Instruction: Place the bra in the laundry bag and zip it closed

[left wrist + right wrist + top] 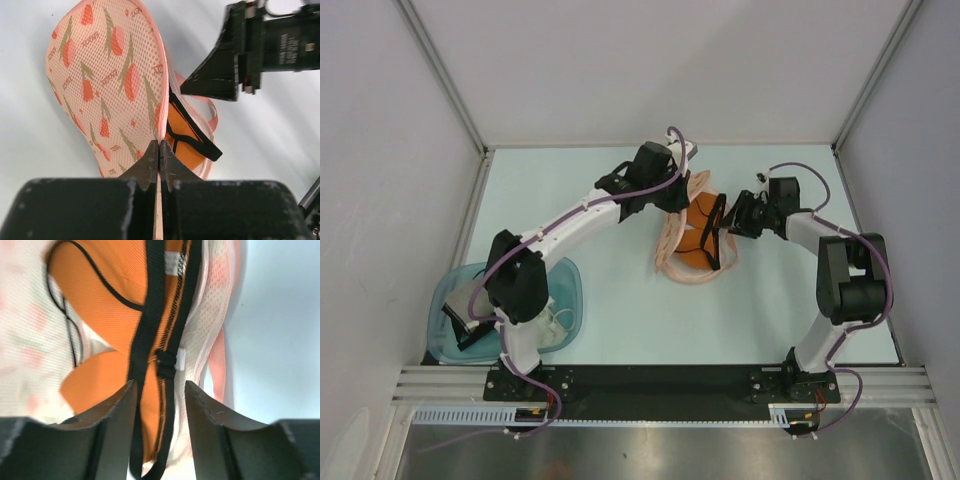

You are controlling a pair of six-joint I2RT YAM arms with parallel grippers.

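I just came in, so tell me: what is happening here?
Two robot arms are packing a bra into a laundry bag. The left gripper is shut on the edge of the bag's flap and holds it raised. The bra lies inside the open bag. The right gripper is open over it, its jaws either side of a black strap. The bag is not yet zipped.

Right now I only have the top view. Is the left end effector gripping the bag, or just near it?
Observer: Gripping. The left wrist view shows the left end effector shut on the rim of the bag's upper half.
Operator: And the right one?
Observer: The right end effector is open, its fingers either side of the bra's black band.
Operator: Is the bra inside?
Observer: The left wrist view shows it between the bag's two halves, which are not yet zipped.
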